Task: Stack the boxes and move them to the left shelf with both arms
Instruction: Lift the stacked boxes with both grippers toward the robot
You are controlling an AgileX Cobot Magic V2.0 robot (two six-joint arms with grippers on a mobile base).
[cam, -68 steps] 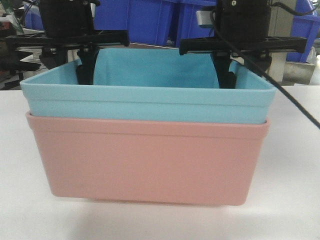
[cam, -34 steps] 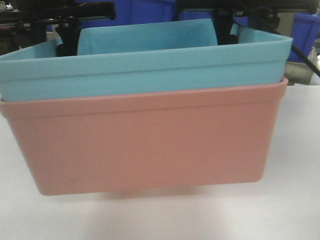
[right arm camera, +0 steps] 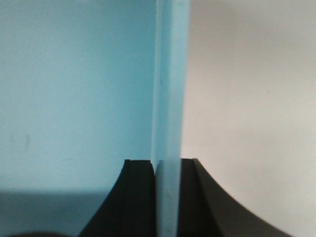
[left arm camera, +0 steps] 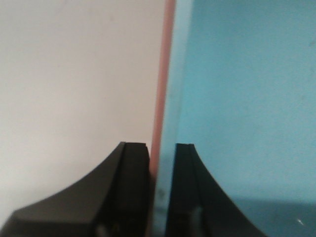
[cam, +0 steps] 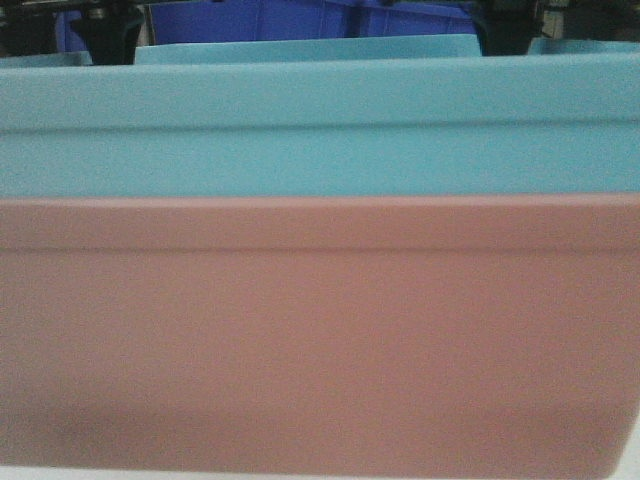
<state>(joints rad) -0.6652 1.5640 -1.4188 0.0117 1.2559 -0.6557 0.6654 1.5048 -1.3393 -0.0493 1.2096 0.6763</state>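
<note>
The light blue box (cam: 320,125) sits nested inside the salmon pink box (cam: 320,330), and the stacked pair fills the front view. In the left wrist view my left gripper (left arm camera: 162,150) is shut across the left side, with the pink wall (left arm camera: 165,74) and the blue wall (left arm camera: 237,98) between its black fingers (left arm camera: 131,187). My right gripper (right arm camera: 168,165) is shut on the blue box's right wall (right arm camera: 170,89). Only dark bits of both arms show at the top corners of the front view. The left shelf is out of view.
Dark blue storage bins (cam: 300,20) stand behind the stack. The white tabletop (left arm camera: 74,74) lies under the boxes on the left side, and the white tabletop (right arm camera: 247,74) shows beside them on the right. A thin white strip (cam: 100,473) shows under the pink box.
The stacked boxes, held by both grippers, have come up off the table and much closer to the front camera, now filling its whole view.
</note>
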